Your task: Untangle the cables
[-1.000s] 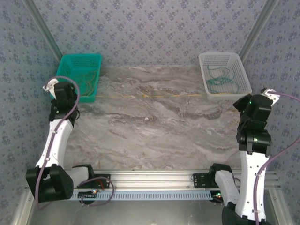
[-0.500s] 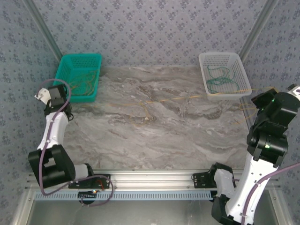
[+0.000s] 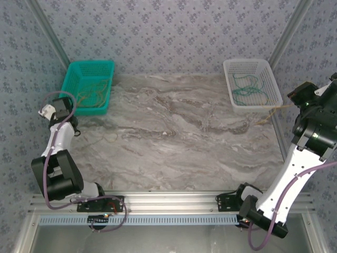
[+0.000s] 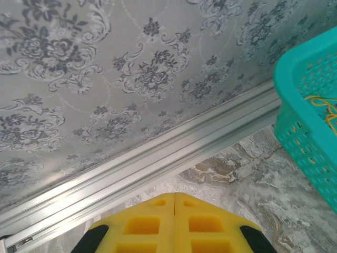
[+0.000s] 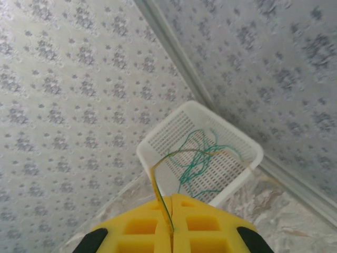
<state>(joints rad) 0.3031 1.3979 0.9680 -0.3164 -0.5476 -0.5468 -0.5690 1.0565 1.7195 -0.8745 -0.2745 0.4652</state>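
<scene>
Wire status: one orange wire [image 5: 158, 187] is pinched in right claw [image 5: 172, 197]. Fingers are pressed together, and the strand comes up out of the seam btw them, bends over, and arcs twd the white basket [image 5: 229, 129]. From overhead the same strand hangs off that claw at the table's far R edge. It slants down-left to the marble top [image 3: 174, 153], just in front of the white basket's near side. Can't tell if its loose end touches the basket.

Green wires [image 3: 246, 88] lie in a loose tangle inside the white basket, well w/in its walls. In R wrist view they sit just beyond the fingertips, w/ the orange strand crossing in front of them. Whether it's hooked into the green ones, can't tell.

Orange-tan wires [image 3: 90, 96] are bunched in teal basket [image 3: 89, 62] at far L corner of table, well apart from the held strand.

Left claw [image 4: 174, 196] is closed on itself, yellow fingers flush. It points at the patterned wall [image 4: 105, 79] and the metal rail [image 4: 158, 153] along its foot. Teal basket is just to its R, w/ a bit of yellow-orange wire visible inside. L arm stands near the table's L edge, beside that basket, not touching it.
</scene>
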